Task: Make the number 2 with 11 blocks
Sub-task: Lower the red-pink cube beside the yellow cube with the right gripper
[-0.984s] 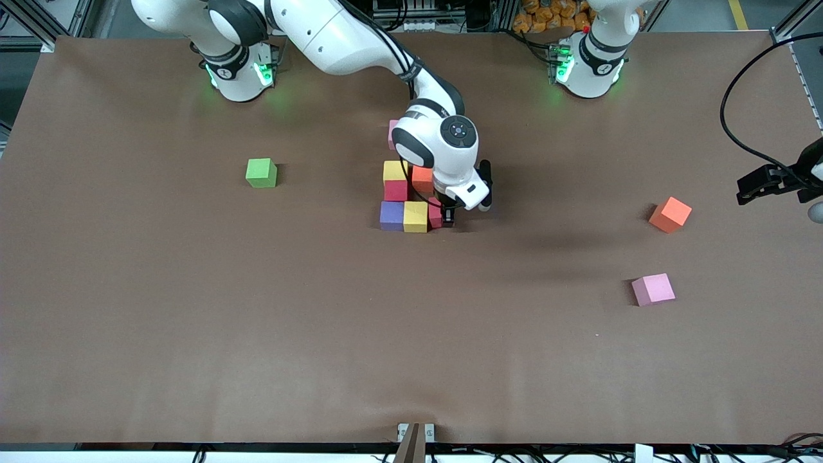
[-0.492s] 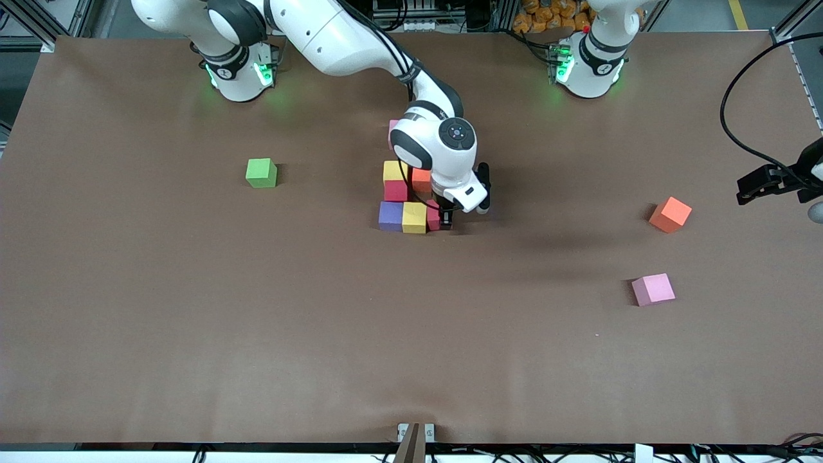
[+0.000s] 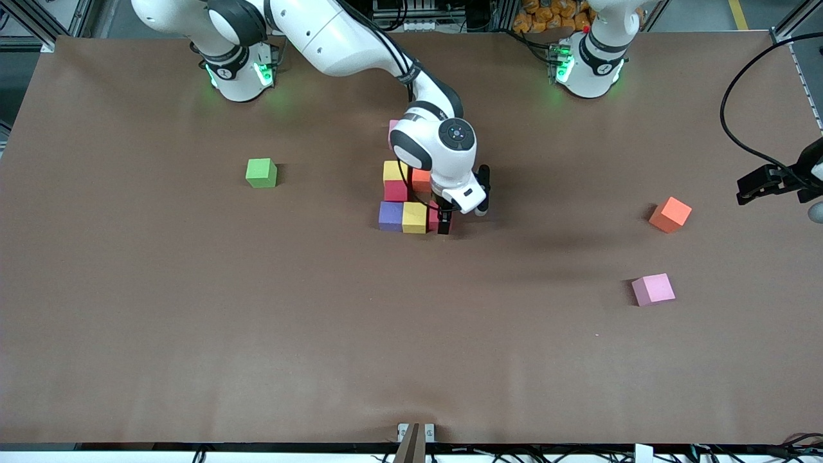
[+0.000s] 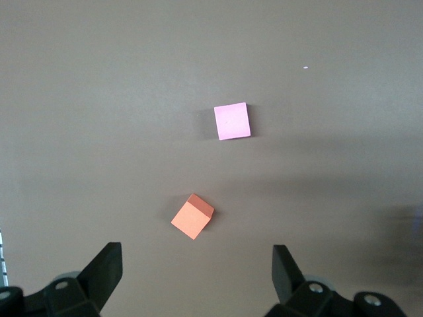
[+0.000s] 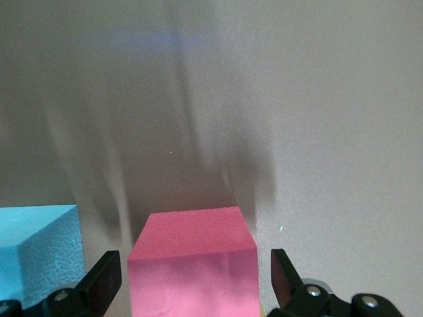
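The right pincer (image 5: 192, 281) stands with fingers apart around a red cube (image 5: 193, 261) at the end of the number 2 (image 3: 411, 193), and only its wrist view shows a light blue cube (image 5: 39, 254) just beside. The left pincer (image 4: 197, 274) waits spread wide over the matte brown tabletop (image 3: 257, 308), above a loose orange cube (image 4: 192, 216) and pink cube (image 4: 232, 121). A green cube (image 3: 261, 173) sits apart.

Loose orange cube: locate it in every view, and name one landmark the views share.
Front view: orange cube toward the left arm's end of the table.
Left wrist view: on bare table, mid-picture.
Right wrist view: not in it.
Shared landmark: loose pink cube beside it, front and left wrist views.
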Controlling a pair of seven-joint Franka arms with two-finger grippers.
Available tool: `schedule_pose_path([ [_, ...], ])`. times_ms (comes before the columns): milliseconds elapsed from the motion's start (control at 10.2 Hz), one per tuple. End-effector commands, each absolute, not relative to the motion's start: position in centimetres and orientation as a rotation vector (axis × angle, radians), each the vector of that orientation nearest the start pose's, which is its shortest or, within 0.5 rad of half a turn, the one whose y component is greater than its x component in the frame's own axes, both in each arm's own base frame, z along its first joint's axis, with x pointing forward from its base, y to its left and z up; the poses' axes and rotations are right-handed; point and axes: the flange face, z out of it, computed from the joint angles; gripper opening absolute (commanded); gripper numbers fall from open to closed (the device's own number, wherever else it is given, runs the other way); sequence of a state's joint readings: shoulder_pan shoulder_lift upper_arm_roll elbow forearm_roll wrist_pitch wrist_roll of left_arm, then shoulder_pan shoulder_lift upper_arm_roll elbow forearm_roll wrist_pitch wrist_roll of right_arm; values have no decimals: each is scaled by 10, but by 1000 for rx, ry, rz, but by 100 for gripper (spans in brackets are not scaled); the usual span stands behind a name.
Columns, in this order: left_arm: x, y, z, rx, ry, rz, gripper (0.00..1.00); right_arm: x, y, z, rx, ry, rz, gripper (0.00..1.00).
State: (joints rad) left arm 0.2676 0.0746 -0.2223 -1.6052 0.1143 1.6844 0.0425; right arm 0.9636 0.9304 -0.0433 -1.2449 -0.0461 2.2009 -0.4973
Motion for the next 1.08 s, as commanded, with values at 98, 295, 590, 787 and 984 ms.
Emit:
schedule_pose_path([
  [98, 576, 42, 584, -3068, 43, -7, 100, 460, 606, 210, -2413, -2091, -85, 100],
  [295, 575, 40, 590, -3075, 41, -28, 100, 463, 596, 219, -2422, -2072, -75, 100],
  [590, 574, 36, 605, -3084, 43, -72, 100, 463, 594, 230, -2419, -2070, -85, 100],
  [787, 574, 36, 612, -3084, 41, -79, 100, 460, 587, 233, -2420, -2072, -68, 100],
  [984, 573, 31, 618, -3091, 47, -95, 100, 457, 582, 241, -2420, -2071, -60, 100],
])
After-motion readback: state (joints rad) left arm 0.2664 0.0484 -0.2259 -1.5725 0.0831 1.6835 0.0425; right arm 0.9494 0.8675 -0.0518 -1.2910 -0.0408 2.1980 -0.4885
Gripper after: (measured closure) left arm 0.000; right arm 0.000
